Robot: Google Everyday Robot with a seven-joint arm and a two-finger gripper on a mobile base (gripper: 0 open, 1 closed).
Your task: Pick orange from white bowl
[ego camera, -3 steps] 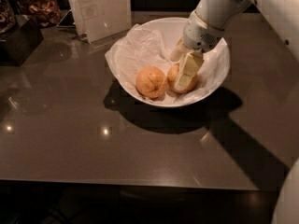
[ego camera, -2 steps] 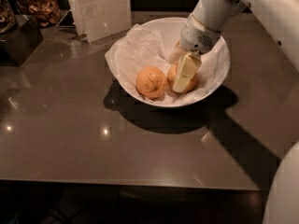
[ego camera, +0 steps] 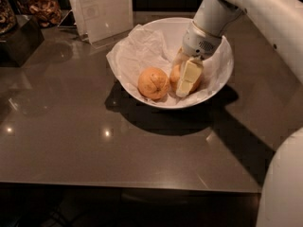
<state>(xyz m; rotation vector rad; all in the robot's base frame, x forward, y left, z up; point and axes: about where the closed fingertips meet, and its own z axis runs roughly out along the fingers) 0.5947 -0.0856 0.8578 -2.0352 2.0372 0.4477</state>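
the white bowl [ego camera: 230,65], lined with crumpled white paper [ego camera: 137,51], sits on the dark counter [ego camera: 94,141] near its far edge, right of the middle. the arm [ego camera: 222,13] comes in from the far right corner, and the gripper [ego camera: 188,77] is down inside the bowl on the side toward the right edge, set right over the orange [ego camera: 174,74], which shows only as slivers beside it; whether the gripper is clamped on the fruit or loose, i cannot tell. a second orange [ego camera: 154,83] with dark creases lies just beside it toward the left edge, and a white card [ego camera: 102,8] stands at the far edge left of the bowl.
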